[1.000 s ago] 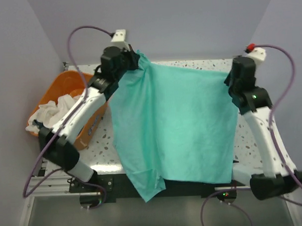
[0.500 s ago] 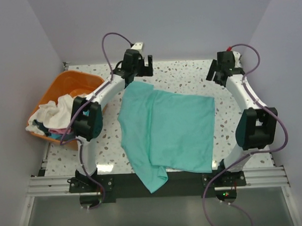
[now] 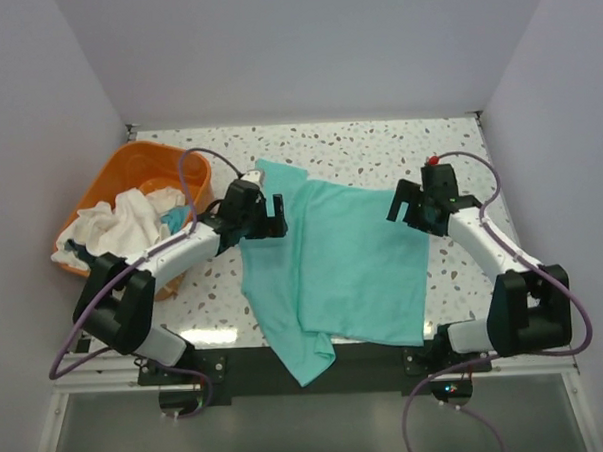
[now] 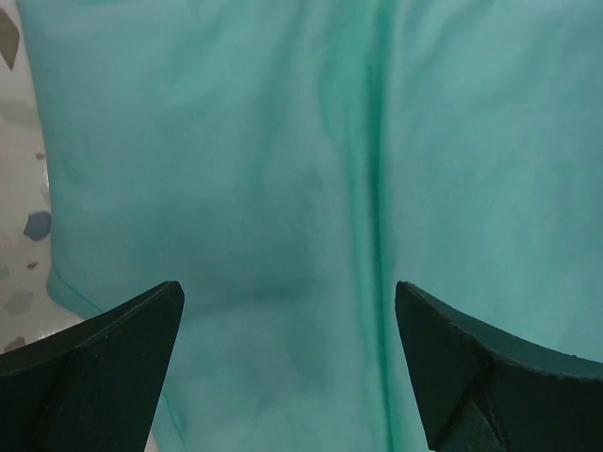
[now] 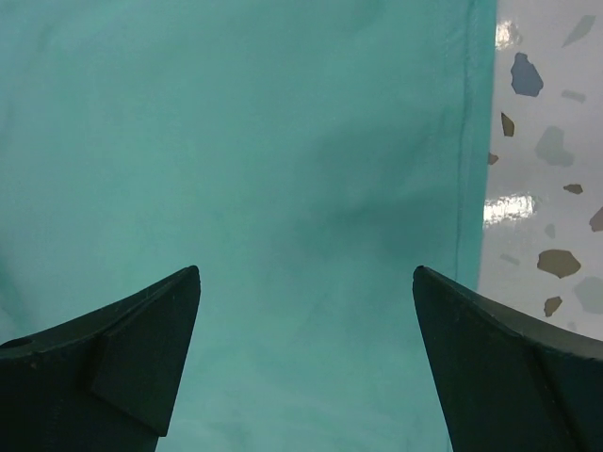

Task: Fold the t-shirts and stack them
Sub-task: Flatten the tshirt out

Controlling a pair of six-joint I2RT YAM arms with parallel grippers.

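Your green t-shirt lies spread flat in the middle of the worktop, with its near left corner hanging over the front edge. Your left end effector hovers over the shirt's left edge and your right end effector over its right edge, both spread wide and gripping nothing (each wrist view shows only cloth between the fingers). At the far left, an orange basket holds crumpled white clothes.

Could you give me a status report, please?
Left gripper and right gripper open, empty. Green t-shirt spread on table, near corner overhanging. Orange basket left, not obstructing.
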